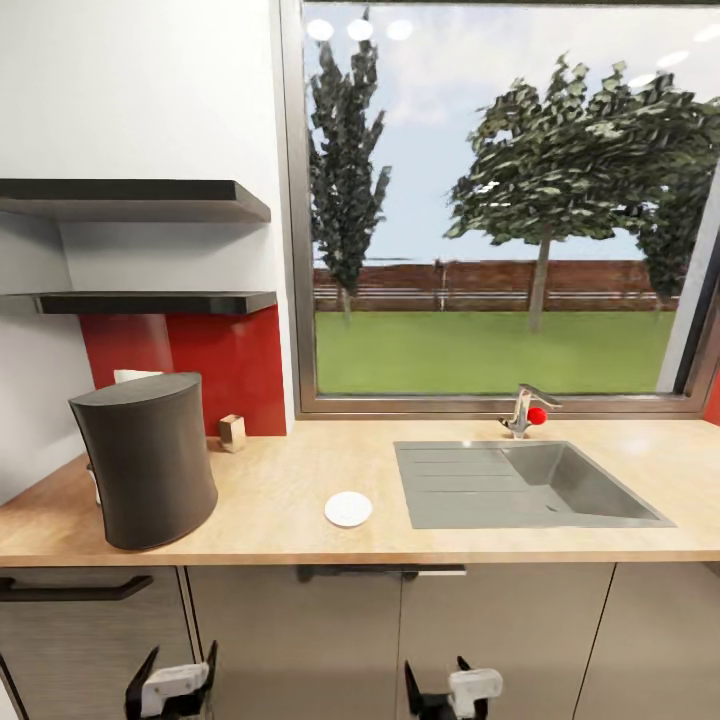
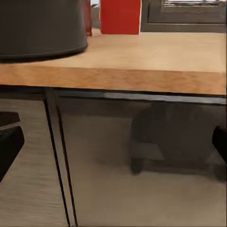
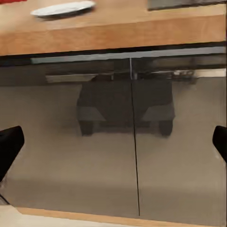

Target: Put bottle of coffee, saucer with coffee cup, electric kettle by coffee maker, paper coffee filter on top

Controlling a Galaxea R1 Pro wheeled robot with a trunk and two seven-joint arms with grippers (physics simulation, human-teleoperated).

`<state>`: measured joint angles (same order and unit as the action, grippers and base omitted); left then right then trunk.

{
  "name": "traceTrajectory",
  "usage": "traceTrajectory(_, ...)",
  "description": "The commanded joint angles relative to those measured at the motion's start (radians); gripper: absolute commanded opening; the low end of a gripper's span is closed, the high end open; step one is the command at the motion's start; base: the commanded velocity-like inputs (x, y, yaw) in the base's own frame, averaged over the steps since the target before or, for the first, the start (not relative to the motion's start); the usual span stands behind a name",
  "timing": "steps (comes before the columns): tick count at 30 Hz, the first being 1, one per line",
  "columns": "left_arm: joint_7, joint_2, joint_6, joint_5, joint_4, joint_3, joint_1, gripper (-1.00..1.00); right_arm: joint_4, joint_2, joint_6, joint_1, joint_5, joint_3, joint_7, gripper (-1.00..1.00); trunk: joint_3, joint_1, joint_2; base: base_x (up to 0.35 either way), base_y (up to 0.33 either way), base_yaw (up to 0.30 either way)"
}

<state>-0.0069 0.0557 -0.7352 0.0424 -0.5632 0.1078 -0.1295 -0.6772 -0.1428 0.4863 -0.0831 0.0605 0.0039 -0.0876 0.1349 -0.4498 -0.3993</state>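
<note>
Coffee maker (image 1: pixel 145 460): standing on the tabletop (image 1: pixel 270 500), up and ahead of the left hand (image 1: pixel 172 688).
Saucer (image 1: pixel 348 509): lying flat on the tabletop, above and ahead of the right hand (image 1: pixel 447 690), between the two hands' lines.
Left hand: released, fingers spread, grasping nothing, low before the cabinet doors.
Right hand: released, likewise free.
Step in hand: judged early; shelves (image 1: pixel 150 250) carry nothing visible.
Next move: likely locating the remaining items elsewhere.
</note>
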Motion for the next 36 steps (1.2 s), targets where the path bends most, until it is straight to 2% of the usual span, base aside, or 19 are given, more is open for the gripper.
traceTrajectory(1, -0.001, -0.001, -0.005, 0.007, 0.000, -0.001, -0.029, 1.00, -0.026, -0.005, 0.004, -0.011, 0.005, -0.002, -0.001, 1.00, -0.001, 0.000, -0.001, 0.000, 0.000, 0.000)
traceTrajectory(4, 0.000, -0.007, -0.007, 0.012, -0.001, 0.000, -0.131, 1.00, -0.120, -0.023, 0.005, -0.040, 0.003, -0.002, -0.001, 1.00, -0.001, 0.000, -0.001, 0.000, 0.000, 0.000)
traceTrajectory(5, 0.000, -0.012, -0.007, 0.013, -0.001, 0.000, -0.153, 1.00, -0.143, -0.032, 0.005, -0.047, 0.003, -0.001, -0.002, 1.00, -0.001, 0.000, -0.001, 0.000, 0.000, 0.000)
traceTrajectory(9, -0.006, -0.035, -0.007, 0.012, -0.012, -0.006, -0.215, 1.00, -0.220, -0.032, 0.005, -0.058, 0.002, -0.001, -0.002, 1.00, -0.001, 0.000, -0.001, 0.000, 0.000, 0.000)
traceTrajectory(12, -0.010, -0.075, 0.005, 0.005, -0.101, -0.008, -0.248, 1.00, -0.312, -0.032, 0.003, -0.088, 0.002, 0.045, -0.002, 1.00, -0.001, 0.000, -0.001, 0.000, 0.000, 0.000)
traceTrajectory(13, -0.010, -0.099, 0.025, 0.000, -0.154, -0.010, -0.251, 1.00, -0.336, -0.032, -0.002, -0.121, 0.002, 0.058, -0.002, 1.00, -0.001, 0.000, -0.001, 0.000, 0.000, 0.000)
traceTrajectory(14, -0.010, -0.111, 0.046, -0.004, -0.179, -0.010, -0.252, 1.00, -0.342, -0.032, -0.012, -0.147, 0.002, 0.061, -0.001, 1.00, -0.001, 0.000, -0.001, 0.000, 0.000, 0.000)
traceTrajectory(15, -0.010, -0.123, 0.082, -0.012, -0.206, -0.013, -0.254, 1.00, -0.345, -0.032, -0.037, -0.180, 0.003, 0.063, -0.001, 1.00, -0.001, 0.000, -0.001, 0.000, 0.000, 0.000)
traceTrajectory(16, -0.004, -0.145, 0.346, -0.051, -0.279, -0.069, -0.334, 1.00, -0.350, -0.032, -0.259, -0.331, 0.004, 0.065, -0.001, 1.00, -0.001, 0.000, -0.001, 0.000, 0.000, 0.000)
traceTrajectory(17, -0.006, -0.146, 0.509, -0.056, -0.284, -0.096, -0.407, 1.00, -0.348, -0.032, -0.363, -0.413, 0.006, 0.065, -0.001, 1.00, -0.001, 0.000, -0.001, 0.000, 0.000, 0.000)
traceTrajectory(18, -0.007, -0.145, 0.536, -0.056, -0.284, -0.098, -0.419, 1.00, -0.348, -0.032, -0.377, -0.424, 0.006, 0.065, -0.001, 1.00, -0.001, 0.000, -0.001, 0.000, 0.000, 0.000)
traceTrajectory(23, -0.016, -0.136, 0.808, -0.056, -0.276, -0.105, -0.531, 1.00, -0.344, -0.032, -0.546, -0.513, 0.007, 0.060, -0.003, 1.00, -0.001, 0.000, -0.001, 0.000, 0.000, 0.000)
traceTrajectory(27, -0.022, -0.134, 0.922, -0.055, -0.277, -0.106, -0.580, 1.00, -0.347, -0.032, -0.627, -0.534, 0.005, 0.058, -0.009, 1.00, -0.001, 0.000, -0.001, 0.000, 0.000, 0.000)
traceTrajectory(29, -0.043, -0.132, 0.952, -0.055, -0.277, -0.106, -0.596, 1.00, -0.347, -0.032, -0.643, -0.537, 0.005, 0.058, -0.011, 1.00, -0.001, 0.000, -0.001, 0.000, 0.000, 0.000)
traceTrajectory(35, -0.182, -0.119, 1.023, -0.060, -0.275, -0.106, -0.619, 1.00, -0.347, -0.032, -0.659, -0.541, 0.003, 0.059, -0.012, 1.00, -0.001, 0.000, -0.001, 0.000, 0.000, 0.000)
traceTrajectory(36, -0.244, -0.095, 1.097, -0.058, -0.274, -0.106, -0.636, 1.00, -0.353, -0.032, -0.661, -0.541, 0.003, 0.059, -0.011, 1.00, -0.001, 0.000, -0.001, 0.000, 0.000, 0.000)
